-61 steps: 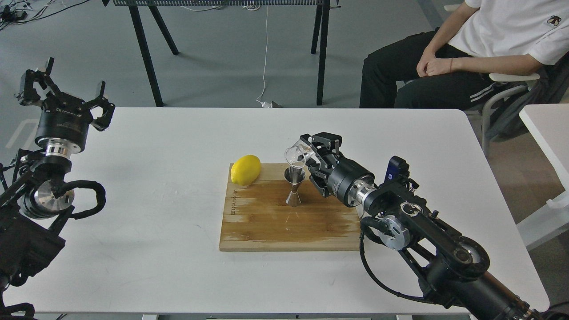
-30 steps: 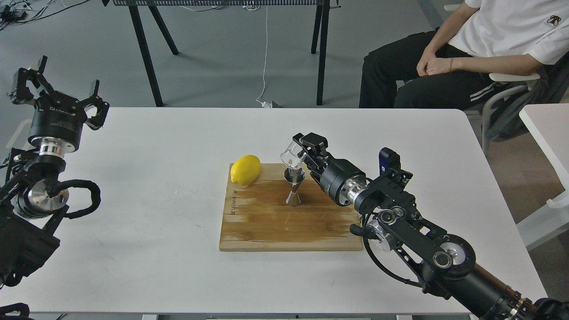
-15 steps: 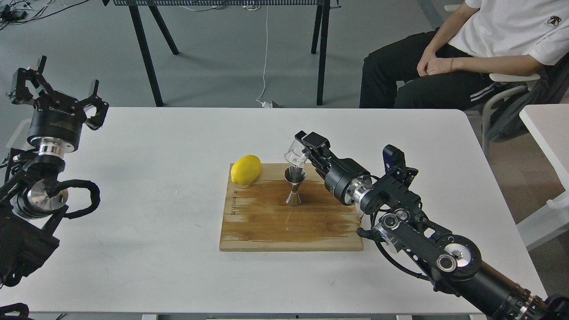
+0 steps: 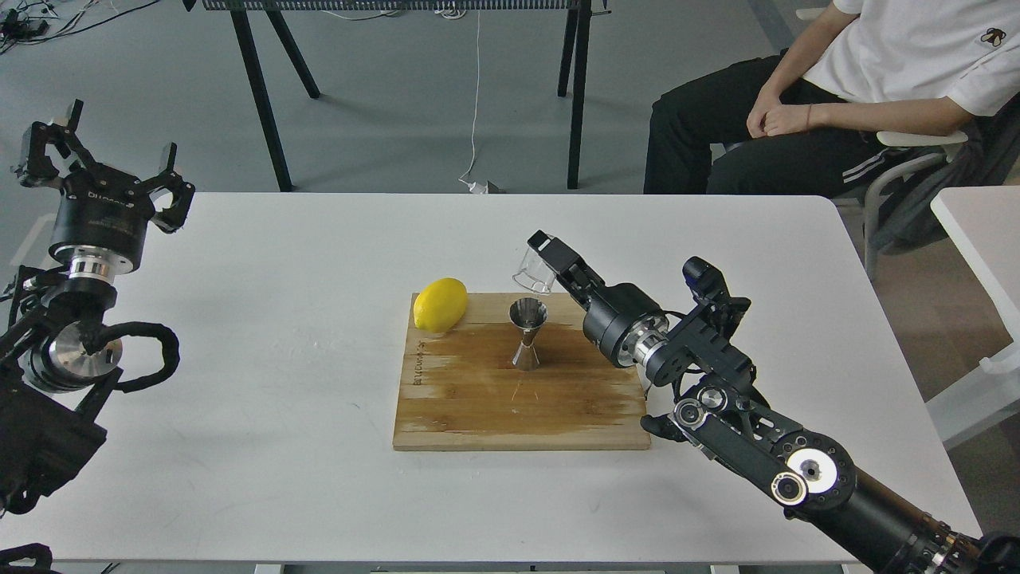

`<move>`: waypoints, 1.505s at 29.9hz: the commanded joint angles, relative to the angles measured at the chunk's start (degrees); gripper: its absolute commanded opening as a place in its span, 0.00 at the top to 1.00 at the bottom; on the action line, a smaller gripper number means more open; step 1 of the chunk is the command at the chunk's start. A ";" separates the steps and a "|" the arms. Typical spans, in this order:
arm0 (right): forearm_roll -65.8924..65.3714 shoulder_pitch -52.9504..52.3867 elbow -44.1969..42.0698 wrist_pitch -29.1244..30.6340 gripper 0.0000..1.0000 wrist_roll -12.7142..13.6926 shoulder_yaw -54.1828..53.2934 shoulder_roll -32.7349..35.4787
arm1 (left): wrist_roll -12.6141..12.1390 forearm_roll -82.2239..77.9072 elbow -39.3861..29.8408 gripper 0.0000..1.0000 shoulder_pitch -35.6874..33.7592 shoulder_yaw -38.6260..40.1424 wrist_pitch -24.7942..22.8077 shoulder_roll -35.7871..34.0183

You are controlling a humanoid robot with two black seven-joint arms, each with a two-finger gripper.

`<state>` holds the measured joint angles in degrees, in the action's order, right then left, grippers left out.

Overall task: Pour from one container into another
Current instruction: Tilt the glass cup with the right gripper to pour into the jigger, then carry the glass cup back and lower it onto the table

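right claw (image 4: 544, 259) clenched on the clear cup (image 4: 534, 273), holding it in the air just up and behind the steel jigger (image 4: 527, 333), not touching it. cup sits tipped far over; can't tell which way the lip faces or whether liquid is left inside. jigger stands upright on the wooden board (image 4: 478, 399), axis vertical, open top cone facing up, lemon (image 4: 440, 304) to its left on the board corner. step looks like the end of the pour, cup still tipped. next move likely calls for carrying the cup clear of the jigger rim and setting it flat on the worktop (image 4: 279, 263) without clipping the jigger. left claw (image 4: 103, 171) released, fingers spread, idle far left.
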<state>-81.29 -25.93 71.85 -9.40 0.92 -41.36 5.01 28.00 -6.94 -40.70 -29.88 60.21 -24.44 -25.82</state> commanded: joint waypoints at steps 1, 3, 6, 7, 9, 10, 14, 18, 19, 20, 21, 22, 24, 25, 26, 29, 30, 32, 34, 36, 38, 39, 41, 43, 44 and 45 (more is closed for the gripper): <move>-1.68 -0.26 0.04 -1.93 0.72 -1.10 2.16 0.09 | 0.00 0.00 0.00 0.00 0.00 0.00 0.00 -0.02; -2.12 -0.35 -0.05 -2.11 0.72 -1.53 2.51 0.09 | 0.00 0.00 0.00 0.00 0.00 0.00 0.00 -0.02; -2.38 -0.26 0.04 -2.20 0.72 -2.06 2.69 0.09 | 0.00 0.00 0.00 0.00 0.00 0.00 0.00 -0.02; -2.38 -0.26 0.04 -2.20 0.72 -2.06 2.69 0.09 | 0.00 0.00 0.00 0.00 0.00 0.00 0.00 -0.02; -2.64 -0.35 0.04 -2.20 0.72 -2.41 2.86 0.09 | 0.00 0.00 0.00 0.00 0.00 0.00 -0.09 -0.02; -3.34 -0.35 0.04 -2.29 0.72 -2.68 2.86 0.09 | 0.00 0.00 0.00 0.00 0.00 0.00 -0.09 -0.02; -4.06 -0.26 0.39 -2.55 0.72 -2.95 1.99 0.00 | 0.00 0.00 0.00 0.00 0.09 0.00 -0.09 -0.02; 9.70 0.18 1.88 -2.29 0.72 -0.93 -0.12 0.00 | 0.00 0.00 -0.08 0.00 0.09 0.08 0.00 -0.10; 14.27 0.27 2.67 -2.29 0.72 -0.66 -0.56 0.17 | 0.00 0.00 -0.08 0.00 0.09 0.09 0.00 -0.11; 18.58 0.35 3.46 -2.46 0.72 -0.48 -1.00 0.52 | 0.00 0.08 -0.08 0.00 0.09 0.09 0.00 -0.11; 21.84 0.36 3.99 -2.55 0.72 -0.40 -1.61 1.40 | 0.00 0.09 -0.08 0.00 0.09 0.09 0.00 -0.11; 25.27 0.44 4.52 -2.55 0.72 -0.31 -2.66 2.89 | 0.00 0.09 -0.08 0.00 0.09 0.09 0.00 -0.19; 32.04 0.62 5.31 -2.46 0.72 0.13 -4.77 5.09 | 0.00 0.09 -0.08 0.00 0.09 0.09 0.00 -0.11; 35.64 0.97 5.57 -2.46 0.72 0.31 -5.83 5.62 | 0.00 0.09 -0.08 0.00 0.09 0.09 0.00 -0.11; 40.02 1.67 5.75 -2.38 0.72 0.40 -7.32 6.32 | 0.00 0.09 -0.08 0.00 0.09 0.00 0.00 -0.02; 52.07 3.16 5.32 -2.02 0.72 1.71 -11.63 8.78 | 0.00 0.17 -0.08 0.00 0.09 0.00 0.09 0.51; 55.94 3.34 4.79 -1.94 0.72 2.58 -12.77 9.49 | 0.00 0.17 -0.08 0.00 0.09 0.00 0.09 0.68; 63.58 3.78 3.04 -1.76 0.71 3.99 -14.62 10.63 | 0.00 0.26 -0.17 0.00 0.09 -0.09 0.09 0.86; 71.41 4.83 0.84 -0.71 0.71 4.61 -16.99 11.51 | 0.00 0.26 -0.17 0.00 0.09 -0.09 0.09 1.39; 79.58 5.98 -2.40 1.74 0.71 6.10 -18.75 11.78 | 0.00 0.26 -0.17 0.00 0.09 -0.18 0.09 1.56; 86.35 6.85 -6.18 4.47 0.71 7.86 -20.33 12.04 | 0.00 0.26 -0.26 0.00 0.09 -0.18 0.09 1.56; 89.52 7.47 -8.20 5.70 0.71 8.82 -21.30 12.04 | 0.00 0.26 -0.26 0.00 0.09 -0.09 0.18 1.56; 95.50 8.87 -11.46 8.16 0.71 10.84 -22.88 11.95 | 0.00 0.26 -0.26 0.00 0.09 -0.09 0.35 1.48; 99.90 10.19 -13.92 10.53 0.71 12.34 -23.68 11.95 | 0.00 0.26 -0.26 0.00 0.09 -0.09 0.88 1.39; 101.31 10.81 -14.80 11.59 0.71 12.52 -23.77 11.95 | 0.00 0.26 -0.26 0.00 0.09 -0.18 1.05 1.30; 102.11 11.34 -15.51 12.30 0.71 12.61 -23.86 11.95 | 0.00 0.26 -0.26 0.00 0.09 -0.18 1.14 1.21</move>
<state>16.41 -16.28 59.14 0.11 12.46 -64.54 16.97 28.00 -6.68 -40.96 -29.79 60.09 -23.74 -24.38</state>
